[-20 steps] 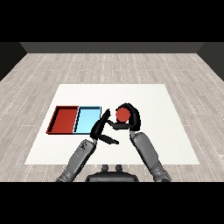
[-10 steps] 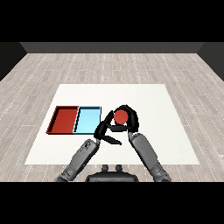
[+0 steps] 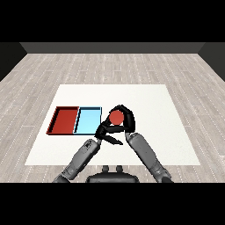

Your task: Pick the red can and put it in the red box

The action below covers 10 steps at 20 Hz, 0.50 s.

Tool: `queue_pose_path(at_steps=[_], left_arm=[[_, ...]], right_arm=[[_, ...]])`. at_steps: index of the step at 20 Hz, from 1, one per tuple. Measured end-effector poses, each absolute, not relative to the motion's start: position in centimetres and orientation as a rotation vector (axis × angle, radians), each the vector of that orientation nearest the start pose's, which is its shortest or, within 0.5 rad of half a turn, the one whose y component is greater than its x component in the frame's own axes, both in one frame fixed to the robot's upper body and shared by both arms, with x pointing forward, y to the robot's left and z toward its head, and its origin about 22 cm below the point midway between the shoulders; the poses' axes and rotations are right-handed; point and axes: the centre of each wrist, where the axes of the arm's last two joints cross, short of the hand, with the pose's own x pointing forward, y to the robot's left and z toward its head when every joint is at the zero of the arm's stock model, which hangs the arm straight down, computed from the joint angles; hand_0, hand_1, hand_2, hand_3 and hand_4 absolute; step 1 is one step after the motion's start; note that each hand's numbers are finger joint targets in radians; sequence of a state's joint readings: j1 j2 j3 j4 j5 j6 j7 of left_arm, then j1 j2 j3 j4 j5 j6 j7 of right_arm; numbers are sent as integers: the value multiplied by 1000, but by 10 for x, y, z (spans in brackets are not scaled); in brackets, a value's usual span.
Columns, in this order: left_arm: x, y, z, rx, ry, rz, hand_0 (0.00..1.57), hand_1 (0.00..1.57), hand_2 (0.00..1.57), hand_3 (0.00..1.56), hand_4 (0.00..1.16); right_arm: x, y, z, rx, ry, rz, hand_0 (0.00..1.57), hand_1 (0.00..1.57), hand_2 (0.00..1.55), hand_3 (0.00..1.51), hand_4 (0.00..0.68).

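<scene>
We've got two trays side by side on the table (image 3: 176, 132), left one (image 3: 65, 121) touching right one (image 3: 88, 121). Can (image 3: 116, 117) sits just right of them, in our right hand (image 3: 125, 121), left hand (image 3: 105, 133) in front.

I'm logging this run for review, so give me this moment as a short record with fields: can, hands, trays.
can: red can, held above the table just right of the light blue tray
right hand: right hand curled round the can
left hand: left hand beside the can, low and left, fingers straight
trays: red tray left, light blue tray right, side by side, nothing in either
table: white table
</scene>
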<state>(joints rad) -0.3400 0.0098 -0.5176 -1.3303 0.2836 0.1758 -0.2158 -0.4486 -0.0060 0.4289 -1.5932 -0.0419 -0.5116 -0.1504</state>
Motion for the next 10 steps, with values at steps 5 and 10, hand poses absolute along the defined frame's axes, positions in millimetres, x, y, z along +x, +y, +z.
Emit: queue_pose_path(at_steps=[5, 10], left_arm=[[277, 78, 19, -462, -1715, -242, 0, 0, 0, 0, 0], [275, 73, 15, -403, -1751, -179, 677, 677, 984, 933, 969]], right_arm=[[279, -73, 112, 146, -2128, 51, 1571, 1571, 1484, 1406, 654], [280, -69, 108, 167, -2130, 48, 1571, 1571, 1478, 1405, 643]])
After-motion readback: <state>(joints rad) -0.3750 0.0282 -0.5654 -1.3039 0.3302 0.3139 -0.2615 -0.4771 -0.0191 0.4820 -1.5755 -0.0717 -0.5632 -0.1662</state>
